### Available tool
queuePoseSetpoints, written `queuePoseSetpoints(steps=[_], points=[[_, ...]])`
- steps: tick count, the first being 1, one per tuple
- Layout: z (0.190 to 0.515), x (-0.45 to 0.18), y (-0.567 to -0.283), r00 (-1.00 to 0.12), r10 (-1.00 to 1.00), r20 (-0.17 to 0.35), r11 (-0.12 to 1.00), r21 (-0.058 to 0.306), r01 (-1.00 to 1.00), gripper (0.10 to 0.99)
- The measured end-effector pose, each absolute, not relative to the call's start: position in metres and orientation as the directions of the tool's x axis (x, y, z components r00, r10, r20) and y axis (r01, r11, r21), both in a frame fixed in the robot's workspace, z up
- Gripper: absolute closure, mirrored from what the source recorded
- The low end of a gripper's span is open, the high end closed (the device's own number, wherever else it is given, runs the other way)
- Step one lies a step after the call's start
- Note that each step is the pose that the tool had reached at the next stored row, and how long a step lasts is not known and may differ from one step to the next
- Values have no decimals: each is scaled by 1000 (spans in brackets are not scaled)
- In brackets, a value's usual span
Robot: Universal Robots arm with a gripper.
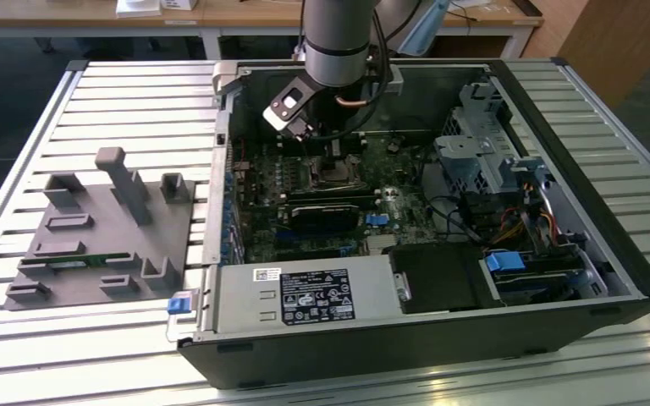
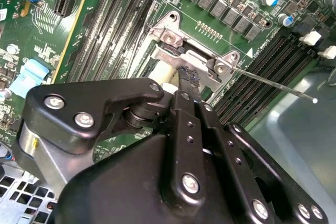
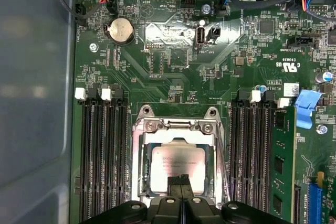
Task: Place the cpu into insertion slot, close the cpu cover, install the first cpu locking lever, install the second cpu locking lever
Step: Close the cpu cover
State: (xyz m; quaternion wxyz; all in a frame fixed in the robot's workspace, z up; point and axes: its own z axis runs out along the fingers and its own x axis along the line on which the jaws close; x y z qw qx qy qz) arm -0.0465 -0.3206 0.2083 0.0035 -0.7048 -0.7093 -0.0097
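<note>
The cpu (image 3: pixel 178 165) lies flat in the insertion slot (image 3: pixel 137 182) on the green motherboard, pale metal face up. The silver cpu cover (image 3: pixel 176 126) lies down around it, its window framing the chip. My gripper (image 3: pixel 180 181) hangs just above the chip's near edge, shut, with nothing between its black fingers. In the second wrist view the gripper (image 2: pixel 189 80) touches or nearly touches the cover (image 2: pixel 173 56). A thin locking lever (image 2: pixel 273 83) sticks out free from the socket corner. In the exterior view the gripper (image 1: pixel 325 156) is inside the open case above the socket (image 1: pixel 332 175).
Long black memory slots (image 3: pixel 100 156) flank the socket on both sides, and a green module (image 3: pixel 282 171) stands in one. The case walls (image 1: pixel 596 211), drive cage (image 1: pixel 477 156) and cables crowd the exterior view's right. A grey fixture (image 1: pixel 99 228) sits on the slatted table at the left.
</note>
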Motion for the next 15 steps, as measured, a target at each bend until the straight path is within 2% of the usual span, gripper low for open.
queuePoseSetpoints(steps=[15], points=[[199, -53, -321, -7, 1000, 18, 6, 8, 1000, 980]])
